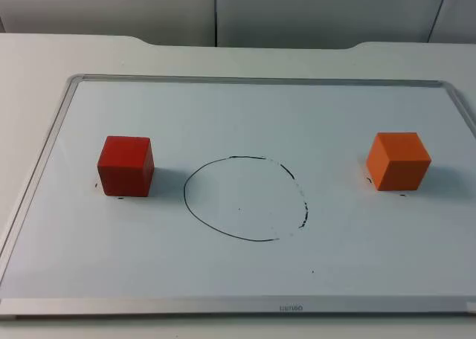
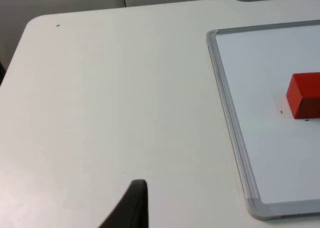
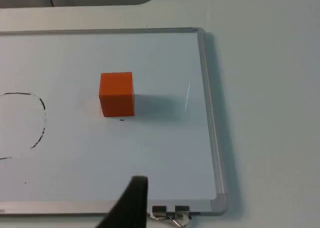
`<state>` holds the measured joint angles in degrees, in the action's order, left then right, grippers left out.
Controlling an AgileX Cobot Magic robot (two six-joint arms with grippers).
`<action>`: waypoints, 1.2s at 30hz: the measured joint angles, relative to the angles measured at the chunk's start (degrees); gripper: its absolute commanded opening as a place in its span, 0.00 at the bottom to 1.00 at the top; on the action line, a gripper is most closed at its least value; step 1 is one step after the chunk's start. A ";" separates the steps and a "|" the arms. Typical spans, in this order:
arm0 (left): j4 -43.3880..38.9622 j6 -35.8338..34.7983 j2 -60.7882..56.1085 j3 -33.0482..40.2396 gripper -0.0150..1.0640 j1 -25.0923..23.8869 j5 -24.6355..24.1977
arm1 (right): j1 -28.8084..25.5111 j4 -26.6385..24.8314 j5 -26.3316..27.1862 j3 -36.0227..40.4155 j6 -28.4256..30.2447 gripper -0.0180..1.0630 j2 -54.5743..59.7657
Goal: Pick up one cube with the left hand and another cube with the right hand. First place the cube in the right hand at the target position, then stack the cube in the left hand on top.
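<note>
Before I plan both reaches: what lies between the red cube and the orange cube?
In the top view, the hand-drawn circle lies between the red cube and the orange cube, on the whiteboard; nothing stands inside it.

You had two cubes on the whiteboard point(image 1: 74, 94): one red cube point(image 1: 126, 165) near its left edge, one orange cube point(image 1: 398, 160) near its right edge, and one drawn circle point(image 1: 245, 198) between them.

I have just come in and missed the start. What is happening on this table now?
Nothing is being handled yet. A red cube and an orange cube sit apart on a whiteboard, one on each side of a hand-drawn circle that has nothing inside it. Neither cube is gripped or stacked. Each wrist view looks at its cube from a distance: red for the left arm, orange for the right.
</note>
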<state>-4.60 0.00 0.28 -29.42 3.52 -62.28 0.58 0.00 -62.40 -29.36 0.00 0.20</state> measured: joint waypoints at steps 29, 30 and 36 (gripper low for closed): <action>0.00 0.00 0.00 0.00 0.99 0.00 0.00 | 0.00 -5.07 5.12 -29.55 6.14 0.98 48.23; 0.00 0.00 0.00 0.00 0.99 0.00 0.00 | 0.00 -6.30 5.12 -31.68 6.70 0.97 51.56; 0.00 0.00 0.00 0.00 0.99 0.00 0.00 | 0.40 -10.00 4.45 -40.82 7.67 0.96 67.18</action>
<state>-4.60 0.00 0.28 -29.42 3.52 -62.28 0.99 -10.00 -57.95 -70.18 7.67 67.38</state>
